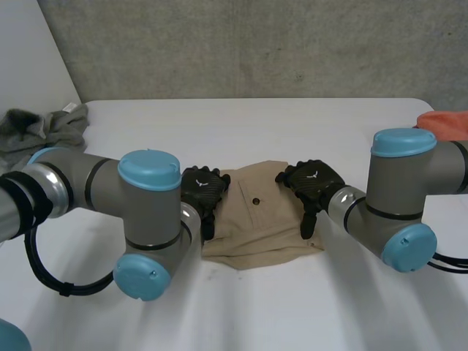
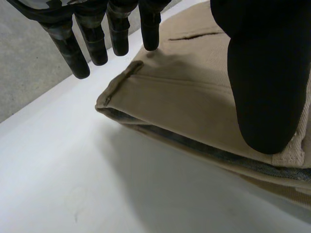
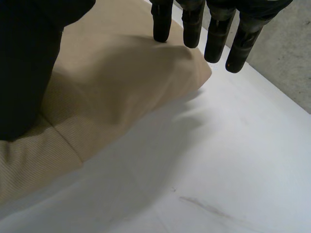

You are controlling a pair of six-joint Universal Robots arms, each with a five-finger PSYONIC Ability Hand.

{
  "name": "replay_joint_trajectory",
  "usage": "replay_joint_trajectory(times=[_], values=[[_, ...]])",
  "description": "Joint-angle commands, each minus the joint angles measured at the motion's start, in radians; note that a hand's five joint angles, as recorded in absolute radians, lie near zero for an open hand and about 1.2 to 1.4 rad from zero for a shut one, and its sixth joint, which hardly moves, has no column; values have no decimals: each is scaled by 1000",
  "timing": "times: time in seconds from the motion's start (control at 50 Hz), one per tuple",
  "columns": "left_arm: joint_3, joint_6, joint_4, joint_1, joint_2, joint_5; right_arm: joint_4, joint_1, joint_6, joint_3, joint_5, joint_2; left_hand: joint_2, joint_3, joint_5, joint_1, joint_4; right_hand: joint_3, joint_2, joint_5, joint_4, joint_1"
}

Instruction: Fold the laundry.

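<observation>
A tan pair of shorts lies folded into a small stack at the middle of the white table. My left hand is moving at the stack's left edge with straight fingers over the tan cloth and its thumb held over it. My right hand is moving at the right edge, its fingers straight above the folded cloth and its thumb over the fabric. Both hands are open and grip nothing.
A grey garment lies crumpled at the table's far left. An orange cloth sits at the far right edge. A concrete wall stands behind the table. Bare table surface lies in front of the stack.
</observation>
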Motion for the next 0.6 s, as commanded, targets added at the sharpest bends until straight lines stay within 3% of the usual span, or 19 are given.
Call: replay_joint_trajectory(times=[0.02,0.12,0.22,0.3,0.42,0.6], values=[[10,-8,-7,2,104,10,6,-11,7,8,16,-102,49,43,36,46,51,-42,-48,-62,-60,32],[-1,-14,-10,8,229,59,0,-9,44,90,19,-232,46,40,33,43,48,-42,-48,-62,-60,32],[-44,-31,-45,36,360,261,-4,-8,59,180,10,-255,51,46,39,49,54,-42,-48,-62,-60,32],[-64,-36,-85,67,407,373,-32,-9,58,276,-5,-255,51,46,39,49,54,-42,-48,-62,-60,32],[-68,-34,-134,76,429,441,-207,1,58,414,-68,-245,51,46,39,49,54,-42,-48,-62,-60,32],[-68,-37,-142,71,431,471,-359,9,39,447,-74,-168,51,46,39,49,54,-42,-48,-62,-60,32]])
